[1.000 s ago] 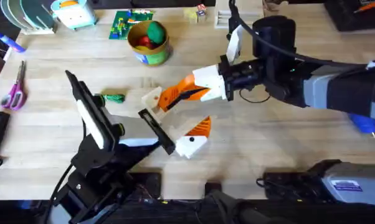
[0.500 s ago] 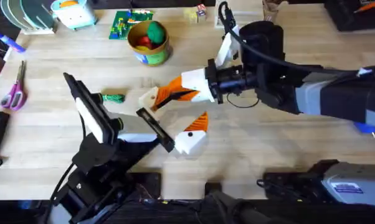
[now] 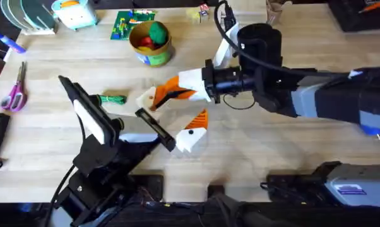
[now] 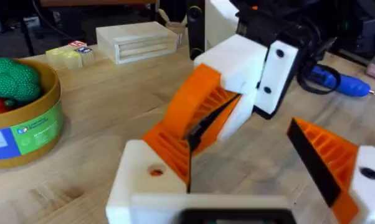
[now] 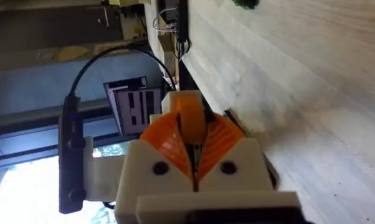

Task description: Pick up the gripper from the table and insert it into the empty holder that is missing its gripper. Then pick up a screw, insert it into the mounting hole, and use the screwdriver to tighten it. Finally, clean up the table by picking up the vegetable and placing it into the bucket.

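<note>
The right gripper (image 3: 168, 94) is found with its orange ribbed pads pressed together on the small orange gripper wedge (image 5: 189, 118), which is seen pinched between them in the right wrist view; the wedge is held at the bare white holder (image 3: 147, 99) of the black claw, and in the left wrist view the orange mass is seen touching the top of that block (image 4: 151, 180) beside its mounting hole (image 4: 155, 170); whether the wedge is fully seated cannot be told. The twin finger block (image 3: 191, 133) with its fixed orange wedge lies just beside. The left gripper is plainly seen and its jaws are open. The insertion is therefore judged to be in progress and not confirmed; the screw step is judged not begun, no screw being visible in the hole; the screwdriver (image 4: 334, 81) with its blue handle lies untouched on the table (image 3: 272, 151), well apart. The cleanup is judged outstanding; the dark-green vegetable (image 3: 112, 99) lies on the table, apart from the bucket (image 3: 151, 43), which holds a green ball and a red item.
</note>
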Motion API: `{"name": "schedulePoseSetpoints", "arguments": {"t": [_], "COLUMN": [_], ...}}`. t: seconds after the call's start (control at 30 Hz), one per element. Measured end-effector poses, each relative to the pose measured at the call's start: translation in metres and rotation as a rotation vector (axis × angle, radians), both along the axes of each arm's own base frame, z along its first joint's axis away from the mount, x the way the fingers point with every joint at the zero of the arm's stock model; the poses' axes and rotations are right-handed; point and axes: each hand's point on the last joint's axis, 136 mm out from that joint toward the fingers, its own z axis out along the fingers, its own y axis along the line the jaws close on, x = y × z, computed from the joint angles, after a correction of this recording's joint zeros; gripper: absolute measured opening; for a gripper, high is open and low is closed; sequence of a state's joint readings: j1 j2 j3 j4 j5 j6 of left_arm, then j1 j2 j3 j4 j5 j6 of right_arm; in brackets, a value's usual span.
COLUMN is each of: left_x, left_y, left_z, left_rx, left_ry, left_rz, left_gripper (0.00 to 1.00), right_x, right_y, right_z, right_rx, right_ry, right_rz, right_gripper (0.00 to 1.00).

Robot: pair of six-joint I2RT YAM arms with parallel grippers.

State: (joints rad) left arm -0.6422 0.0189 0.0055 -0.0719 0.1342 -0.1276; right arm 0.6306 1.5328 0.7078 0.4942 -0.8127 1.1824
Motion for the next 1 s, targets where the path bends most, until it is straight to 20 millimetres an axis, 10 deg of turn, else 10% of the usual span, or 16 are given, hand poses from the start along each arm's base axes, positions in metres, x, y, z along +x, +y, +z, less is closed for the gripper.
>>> {"name": "schedulePoseSetpoints", "arguments": {"t": [1.0], "left_x": [-0.0058], "left_y": [-0.0054], "left_z": [0.0014], "left_rx": [0.01], "left_ry": [-0.019], "left_rz": [-0.056], "left_gripper": [0.993], "right_x": [-0.004], "right_y": [0.0048], "right_z": [0.0001], "right_rx": [-0.002], "right_ry": [-0.008], "right_rz": [0.006], "right_gripper": [0.007]}}
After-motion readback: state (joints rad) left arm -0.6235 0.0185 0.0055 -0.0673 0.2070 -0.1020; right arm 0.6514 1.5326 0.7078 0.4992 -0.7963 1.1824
